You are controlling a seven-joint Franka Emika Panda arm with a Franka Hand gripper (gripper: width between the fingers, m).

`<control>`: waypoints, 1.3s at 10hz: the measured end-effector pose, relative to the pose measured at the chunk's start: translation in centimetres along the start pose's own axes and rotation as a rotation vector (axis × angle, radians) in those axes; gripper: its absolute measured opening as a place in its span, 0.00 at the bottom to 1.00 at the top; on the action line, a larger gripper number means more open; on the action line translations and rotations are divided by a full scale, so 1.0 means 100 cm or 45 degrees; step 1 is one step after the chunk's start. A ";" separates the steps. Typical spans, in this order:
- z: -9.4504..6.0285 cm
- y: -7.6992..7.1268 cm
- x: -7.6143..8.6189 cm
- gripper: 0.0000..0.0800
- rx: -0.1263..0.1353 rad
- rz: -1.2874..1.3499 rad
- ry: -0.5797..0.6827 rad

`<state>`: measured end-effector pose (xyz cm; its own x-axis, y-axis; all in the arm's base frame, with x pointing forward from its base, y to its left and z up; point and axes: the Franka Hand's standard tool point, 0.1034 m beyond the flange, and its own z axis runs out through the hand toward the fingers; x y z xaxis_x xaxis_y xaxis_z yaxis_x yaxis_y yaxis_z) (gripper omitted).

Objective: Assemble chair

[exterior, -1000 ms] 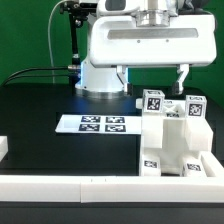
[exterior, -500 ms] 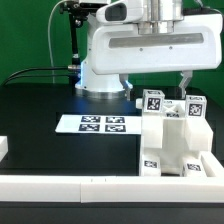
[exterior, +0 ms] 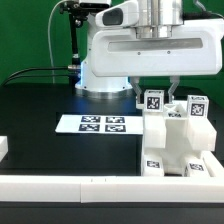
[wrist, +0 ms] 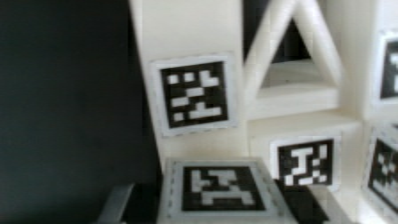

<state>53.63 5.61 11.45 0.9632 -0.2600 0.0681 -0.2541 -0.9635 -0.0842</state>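
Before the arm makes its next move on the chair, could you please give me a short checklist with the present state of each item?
1. Gripper over the chair: ok, its fingers straddle the tagged upright part.
2. Jaws closed on a part: cannot tell, contact is hidden in both views.
3. Chair standing upright against the white rail: ok.
4. Tags readable in the wrist view: ok, slightly blurred.
5. Marker board flat and apart from the chair: ok.
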 end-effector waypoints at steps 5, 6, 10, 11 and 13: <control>0.001 -0.001 0.000 0.35 0.001 0.429 -0.002; 0.001 -0.001 0.002 0.35 0.009 0.604 0.002; 0.001 -0.007 0.010 0.35 0.057 1.292 -0.008; 0.002 -0.006 0.010 0.35 0.054 1.234 -0.007; 0.002 -0.007 0.010 0.64 0.054 1.188 -0.007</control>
<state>54.73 6.01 11.36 0.3717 -0.9270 -0.0501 -0.9218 -0.3622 -0.1384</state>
